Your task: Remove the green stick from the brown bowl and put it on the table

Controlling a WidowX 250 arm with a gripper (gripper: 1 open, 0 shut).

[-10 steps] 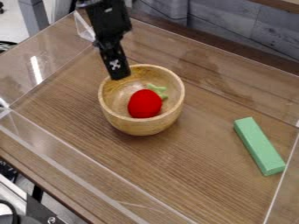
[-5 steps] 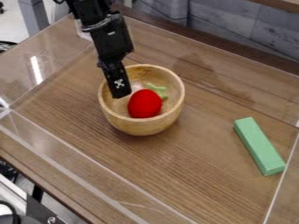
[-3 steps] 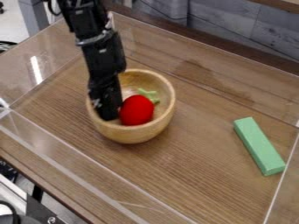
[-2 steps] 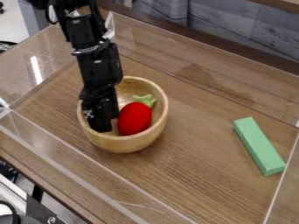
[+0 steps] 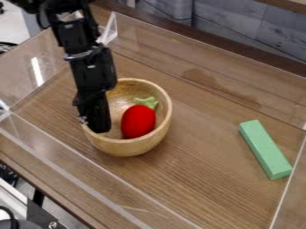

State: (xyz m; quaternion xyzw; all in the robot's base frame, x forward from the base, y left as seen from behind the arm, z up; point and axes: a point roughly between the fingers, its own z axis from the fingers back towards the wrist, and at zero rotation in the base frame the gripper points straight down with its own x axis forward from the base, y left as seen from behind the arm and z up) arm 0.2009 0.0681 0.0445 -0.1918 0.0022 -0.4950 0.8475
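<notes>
Black robot gripper [image 5: 99, 122] with jaws closed inside the round tan wooden bowl [image 5: 134, 143] left of centre, red strawberry-shaped toy [image 5: 139, 121] beside it, flat green rectangular stick [image 5: 264, 148] lying on the brown wood-grain table [image 5: 191, 192] at right

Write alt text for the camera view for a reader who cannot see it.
A black robot arm reaches down into the brown bowl, its gripper low against the bowl's left inner wall beside a red strawberry-like object with green leaves. The bowl sits on the table, which is edged by clear walls; a green block lies flat on it, far right of the bowl.
</notes>
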